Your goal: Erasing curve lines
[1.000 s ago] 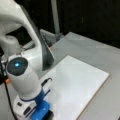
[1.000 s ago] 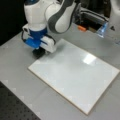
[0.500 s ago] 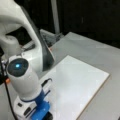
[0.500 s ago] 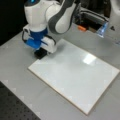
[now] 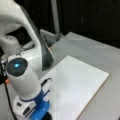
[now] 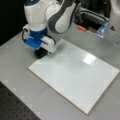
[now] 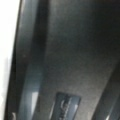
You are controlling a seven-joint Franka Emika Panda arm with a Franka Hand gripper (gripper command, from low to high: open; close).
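Your arm (image 6: 60,15) bends low, wrist pointing down | gripper (image 6: 40,53) sits low at a front view's left, a dark block under the blue-and-white hand | its fingers are hidden.

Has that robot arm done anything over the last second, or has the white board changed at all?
Hardly anything visibly changed. The gripper stays low at the corner of the white board at a front view's left, with a dark block under it. The board lies where it was, and no curve lines show on it in either front view, then or now.
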